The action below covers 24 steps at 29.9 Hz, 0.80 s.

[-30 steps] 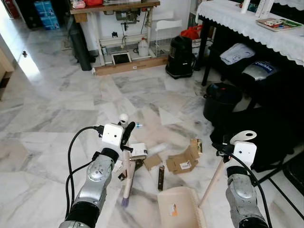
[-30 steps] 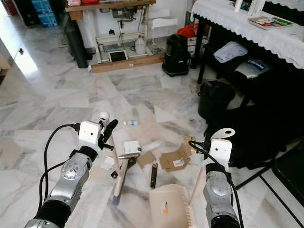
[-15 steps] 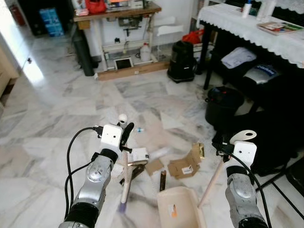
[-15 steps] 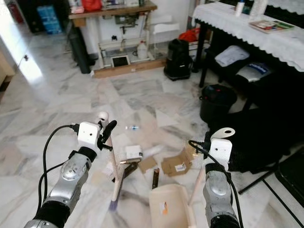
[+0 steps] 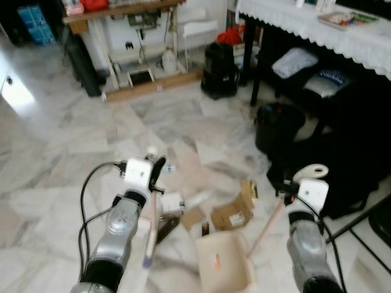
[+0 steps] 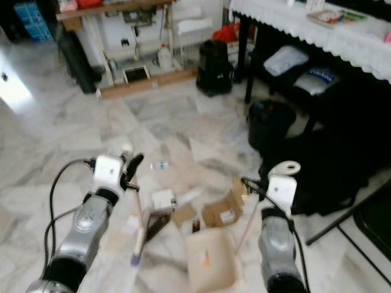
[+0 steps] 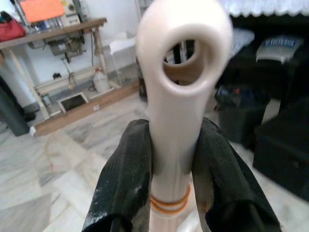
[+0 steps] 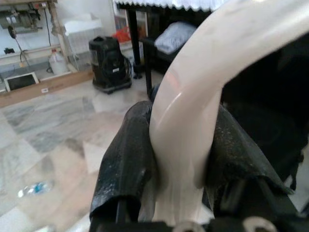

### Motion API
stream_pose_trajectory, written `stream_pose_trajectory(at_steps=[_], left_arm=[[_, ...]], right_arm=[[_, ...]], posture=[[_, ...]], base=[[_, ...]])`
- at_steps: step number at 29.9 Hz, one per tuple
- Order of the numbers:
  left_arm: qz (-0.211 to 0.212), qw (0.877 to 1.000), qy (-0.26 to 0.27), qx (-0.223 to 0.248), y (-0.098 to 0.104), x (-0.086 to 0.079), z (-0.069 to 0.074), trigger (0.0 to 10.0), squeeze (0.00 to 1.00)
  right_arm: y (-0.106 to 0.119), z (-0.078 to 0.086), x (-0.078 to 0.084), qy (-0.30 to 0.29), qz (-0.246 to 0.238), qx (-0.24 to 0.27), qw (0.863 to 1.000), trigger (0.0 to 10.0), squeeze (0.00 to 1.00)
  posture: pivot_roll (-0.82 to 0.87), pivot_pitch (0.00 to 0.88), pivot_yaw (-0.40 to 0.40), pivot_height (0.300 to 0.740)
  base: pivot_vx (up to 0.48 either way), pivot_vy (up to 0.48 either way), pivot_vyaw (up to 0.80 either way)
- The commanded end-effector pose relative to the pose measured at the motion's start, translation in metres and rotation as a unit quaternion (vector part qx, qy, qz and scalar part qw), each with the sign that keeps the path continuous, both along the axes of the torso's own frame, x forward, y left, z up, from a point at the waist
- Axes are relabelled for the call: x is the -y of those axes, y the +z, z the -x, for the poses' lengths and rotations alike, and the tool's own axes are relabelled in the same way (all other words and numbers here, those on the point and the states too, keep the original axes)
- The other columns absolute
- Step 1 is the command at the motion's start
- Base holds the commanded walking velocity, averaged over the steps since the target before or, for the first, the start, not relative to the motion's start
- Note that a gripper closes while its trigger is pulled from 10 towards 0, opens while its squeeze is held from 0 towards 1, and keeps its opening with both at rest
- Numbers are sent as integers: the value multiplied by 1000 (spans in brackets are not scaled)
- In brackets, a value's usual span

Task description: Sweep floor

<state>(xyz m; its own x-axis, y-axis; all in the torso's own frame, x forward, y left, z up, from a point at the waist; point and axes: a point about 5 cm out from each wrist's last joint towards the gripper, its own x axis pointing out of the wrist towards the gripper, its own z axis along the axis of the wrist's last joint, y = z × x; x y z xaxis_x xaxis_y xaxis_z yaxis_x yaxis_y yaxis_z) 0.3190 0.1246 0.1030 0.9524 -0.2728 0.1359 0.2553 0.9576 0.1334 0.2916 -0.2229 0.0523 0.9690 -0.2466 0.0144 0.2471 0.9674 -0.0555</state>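
1. Our left pincer (image 7: pixel 169 164) is squeezed tight on the broom handle (image 5: pixel 150 223), near its top with the hanging hole. Our right pincer (image 8: pixel 181 159) is squeezed tight on the dustpan handle (image 5: pixel 267 224).
2. The dustpan (image 5: pixel 223 266) sits on the floor (image 5: pixel 73 146) right in front of us, between our two arms. The broom's bottom end is low on the floor to its left.
3. The trash is just past the dustpan: a folded cardboard piece (image 5: pixel 233 213), a small white box (image 5: pixel 172 203), a dark stick (image 5: pixel 205 229) and a little bottle (image 5: pixel 168 168) farther out.
4. What could go wrong: if we push the broom too fast, we think the light cardboard could hop over the dustpan or slide past its side.
5. The dustpan could tip or scoot away if our right arm lifts the handle while the broom pushes in.
6. The broom handle could twist in our grip, because we hold it high up and the push comes from the bottom.
7. On the right there is a black bin (image 5: pixel 278 125) and dark bags (image 5: pixel 333 165) under a worktop with a white cloth (image 5: pixel 305 21). Trash could slide under there and be hard to reach.
8. To the left and in front the floor is wide open, so that is our best room to swing the broom.
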Motion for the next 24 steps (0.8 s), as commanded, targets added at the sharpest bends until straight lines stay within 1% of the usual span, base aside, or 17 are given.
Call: stream_pose_trajectory(at_steps=[1, 2, 3, 17, 24], left_arm=[[-6, 1000, 9, 23, 10, -8, -2, 10000, 0], [-6, 1000, 9, 24, 10, -8, -2, 10000, 0], [-6, 1000, 9, 24, 10, -9, -2, 10000, 0], [-2, 1000, 9, 25, 10, -10, -2, 10000, 0], [-1, 1000, -1, 18, 9, -8, 0, 10000, 0]], right_arm=[[11, -8, -9, 13, -3, 27, 1000, 10000, 0], [11, -8, -9, 14, 0, 27, 1000, 10000, 0], [12, -8, -9, 15, 1, 30, 999, 10000, 0], [11, -6, -8, 11, 6, 28, 1000, 10000, 0], [5, -3, -6, 5, 13, 16, 1000, 10000, 0]], posture=[[-120, 0, 31, 740], [-120, 0, 31, 740], [-118, 0, 31, 740], [-120, 0, 33, 740], [-121, 0, 33, 740]], base=[[274, 0, -775], [274, 0, -775], [255, 0, 0], [0, 0, 0], [0, 0, 0]])
